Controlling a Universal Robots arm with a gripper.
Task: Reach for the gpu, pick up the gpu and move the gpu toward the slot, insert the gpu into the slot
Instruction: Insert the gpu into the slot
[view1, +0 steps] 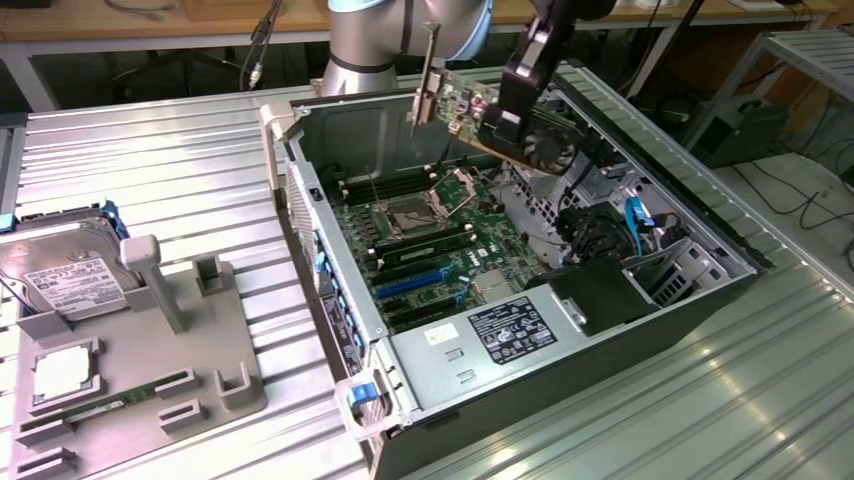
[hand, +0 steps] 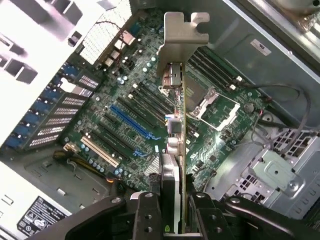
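So the pick-up part can be counted as done: the gpu (view1: 550, 145) is held up in the air in the upper middle of the exterior view, above the far end of the open case (view1: 320, 240) and well clear of the motherboard (view1: 427, 240). Its silver bracket (view1: 427, 95) is pointed toward the exterior view's left, and the fan face is turned toward the lower right.

The insert is not done yet. The blue slot (view1: 414, 280) sits lower down in the middle of the frame with nothing seated in it. It's probably the target, but that can't be confirmed. The card is not lined up over it either, so the carry looks only partly done.

As for the gripper (view1: 507, 115), it is closed down on the card. In the wrist view the gpu (hand: 176, 150) is seen edge-on, with the fingers (hand: 146, 215) pressed against both of its faces and no gap visible. The jaws are only as wide as the card is thick. The bracket (hand: 177, 40) sticks out at the far end, and the long blue slot (hand: 131, 121) is seen beyond, off to one side of the card's edge.
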